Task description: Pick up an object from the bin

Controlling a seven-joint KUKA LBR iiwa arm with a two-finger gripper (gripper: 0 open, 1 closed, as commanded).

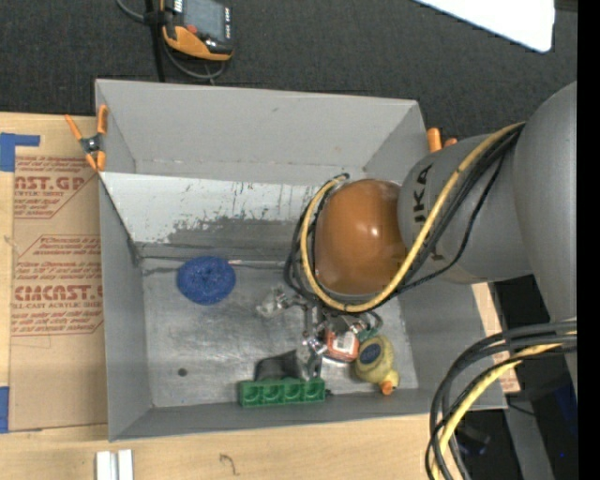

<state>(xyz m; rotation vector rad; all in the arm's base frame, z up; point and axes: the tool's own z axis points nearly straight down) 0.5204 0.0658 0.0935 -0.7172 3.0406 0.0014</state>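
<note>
Gripper (pixel 314 349) low in bin (pixel 187 342), front right, by green studded block (pixel 281 391); yellow toy (pixel 375 364) just beside. Grip state: cannot tell.

I am looking into a robotics lab, a test cell rather than a home or shop. A grey industrial KUKA arm (pixel 525 206) with an orange wrist cover (pixel 361 234) and looped black and yellow cables (pixel 469 394) leans over a scuffed grey sheet-metal bin (pixel 262 131) set on a pale wooden bench (pixel 281 455). Beyond the bin, on dark carpet (pixel 375 47), lies a black-and-orange handheld unit (pixel 202 28) with its cord. The bin's floor carries mismatched test pieces: a blue ball (pixel 206 279), a green four-socket block (pixel 281 391) and a small yellow toy (pixel 375 361).
</note>
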